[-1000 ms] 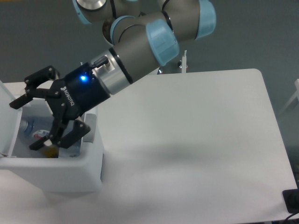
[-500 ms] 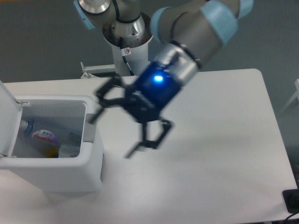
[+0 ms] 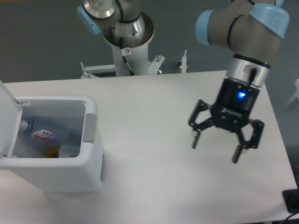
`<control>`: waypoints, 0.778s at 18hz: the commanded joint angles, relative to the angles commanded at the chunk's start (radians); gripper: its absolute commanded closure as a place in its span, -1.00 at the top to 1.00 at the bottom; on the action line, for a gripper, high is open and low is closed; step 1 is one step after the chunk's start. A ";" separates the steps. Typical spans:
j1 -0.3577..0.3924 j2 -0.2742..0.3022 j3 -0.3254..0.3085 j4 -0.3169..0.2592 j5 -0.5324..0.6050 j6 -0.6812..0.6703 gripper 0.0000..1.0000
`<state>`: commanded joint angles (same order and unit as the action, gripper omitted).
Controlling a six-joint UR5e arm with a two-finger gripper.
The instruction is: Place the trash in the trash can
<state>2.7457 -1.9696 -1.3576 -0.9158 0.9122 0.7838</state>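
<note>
White table [image 3: 154, 154] against a dark grey floor, with the arm's round base post [image 3: 128, 39] rising behind the far edge. Left side: white bin [image 3: 70, 179] with rounded corners, grey panel [image 3: 89, 128] on the side facing the middle of the table, lid [image 3: 7, 119] swung up and standing open at the far left. Inside the bin, lying on the bottom: clear bottle [image 3: 39, 135] with a blue cap toward the left wall and a red-and-blue label facing up. Beside it, toward the right wall, a pale crumpled wrapper [image 3: 70, 148], partly hidden by the rim and hard to make out; something yellow [image 3: 51, 151] just visible between the two, too small to name. Right side of the table, well apart from the bin: gripper [image 3: 217, 147] hanging above the bare surface, pointing down, blue light lit on its black body. Jaws spread wide, nothing between them. Fingertips [image 3: 195, 141] clear of the tabletop, faint shadow beneath. Black object [image 3: 292, 200] at the bottom right corner, cut off by the edge.
</note>
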 joint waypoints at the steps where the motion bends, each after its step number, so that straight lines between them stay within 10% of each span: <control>1: 0.005 -0.005 0.000 -0.002 0.037 0.014 1.00; 8: 0.005 -0.023 0.015 -0.205 0.445 0.443 1.00; 14: 0.005 -0.029 0.037 -0.304 0.568 0.598 1.00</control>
<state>2.7504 -1.9987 -1.3208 -1.2194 1.4801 1.3820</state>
